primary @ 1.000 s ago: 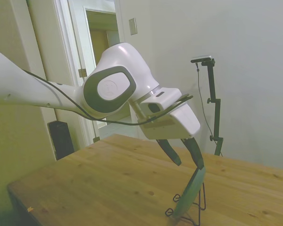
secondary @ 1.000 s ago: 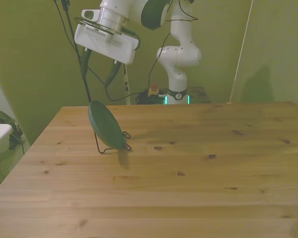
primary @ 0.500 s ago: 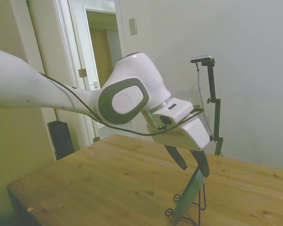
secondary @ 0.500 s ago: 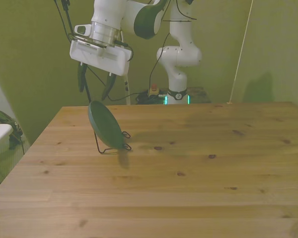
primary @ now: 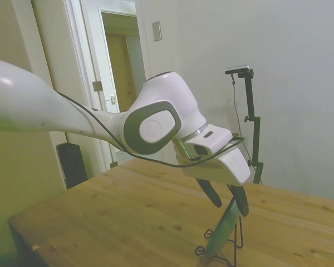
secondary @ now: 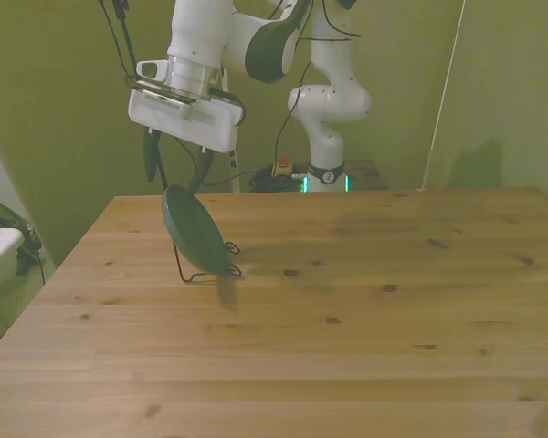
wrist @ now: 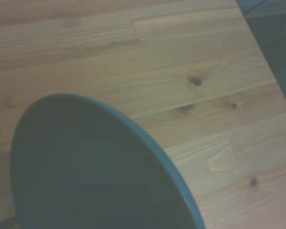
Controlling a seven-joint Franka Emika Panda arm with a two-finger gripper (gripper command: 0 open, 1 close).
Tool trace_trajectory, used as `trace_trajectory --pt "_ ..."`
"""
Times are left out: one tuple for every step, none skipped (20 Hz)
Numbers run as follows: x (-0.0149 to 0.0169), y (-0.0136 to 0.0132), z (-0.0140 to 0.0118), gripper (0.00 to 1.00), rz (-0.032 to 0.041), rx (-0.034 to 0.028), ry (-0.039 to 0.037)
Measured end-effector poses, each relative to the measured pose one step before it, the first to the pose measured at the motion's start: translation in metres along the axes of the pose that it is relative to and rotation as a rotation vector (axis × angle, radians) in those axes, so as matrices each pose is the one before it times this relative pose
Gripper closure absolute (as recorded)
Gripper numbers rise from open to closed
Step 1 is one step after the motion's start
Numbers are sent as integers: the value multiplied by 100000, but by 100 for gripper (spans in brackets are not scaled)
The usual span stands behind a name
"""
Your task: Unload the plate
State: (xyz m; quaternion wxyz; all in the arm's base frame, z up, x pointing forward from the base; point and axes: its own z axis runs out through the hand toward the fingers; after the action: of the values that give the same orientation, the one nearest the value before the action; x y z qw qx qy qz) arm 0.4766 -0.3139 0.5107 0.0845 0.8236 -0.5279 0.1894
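The grey-green plate (secondary: 195,230) stands tilted on edge in a thin black wire stand (secondary: 201,270) near the front view's left side of the table. From the side it shows as a narrow sloping edge, the plate (primary: 222,229). My gripper (secondary: 172,173) hangs open just above the plate's upper rim, one finger on each side of it, touching nothing. In the side view the gripper (primary: 229,203) has its dark fingers (primary: 210,192) spread over the plate's top edge. The wrist view looks into the plate's dark face (wrist: 86,171) from close by.
The wooden table (secondary: 365,319) stretches wide toward the front view's right. The table's edge (secondary: 82,246) runs close beside the stand on the front view's left. A doorway (primary: 119,83) is behind the arm in the side view.
The gripper has come down and slightly toward the front view's left, closing in on the plate's upper rim. The plate and its stand have not moved.
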Motion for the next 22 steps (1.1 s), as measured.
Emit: trace_trajectory --pt "3 -72 34 100 -195 -87 52" --pt "9 -41 101 100 -339 -281 52" --pt "-11 -11 173 100 -399 -387 -53" --pt "-12 9 240 100 -353 -500 -111" --pt "-4 11 238 100 -186 -387 -157" --pt "-10 -7 224 100 -117 -296 -164" --pt "5 -16 179 100 -106 -209 -53" --pt "23 -27 116 100 -192 -164 132" --pt "30 -16 80 100 -209 -166 152" --pt "32 -24 63 100 -290 -198 223" --pt "21 -31 46 100 -423 -276 310" --pt "3 -60 55 100 -593 -332 376" --pt "-48 -107 63 100 -478 -148 187" --pt "-68 -136 67 100 -456 -92 99" --pt "-84 -154 72 100 -429 -62 22" --pt "-95 -174 57 100 -431 -14 -3" --pt "-90 -170 43 100 -421 -7 44" --pt "-95 -174 15 100 -413 8 49" --pt "-125 -218 -8 100 -453 66 1" --pt "-132 -217 -6 100 -431 77 -29" --pt "-140 -210 8 100 -434 64 -62" --pt "-138 -172 20 100 -395 21 -73"
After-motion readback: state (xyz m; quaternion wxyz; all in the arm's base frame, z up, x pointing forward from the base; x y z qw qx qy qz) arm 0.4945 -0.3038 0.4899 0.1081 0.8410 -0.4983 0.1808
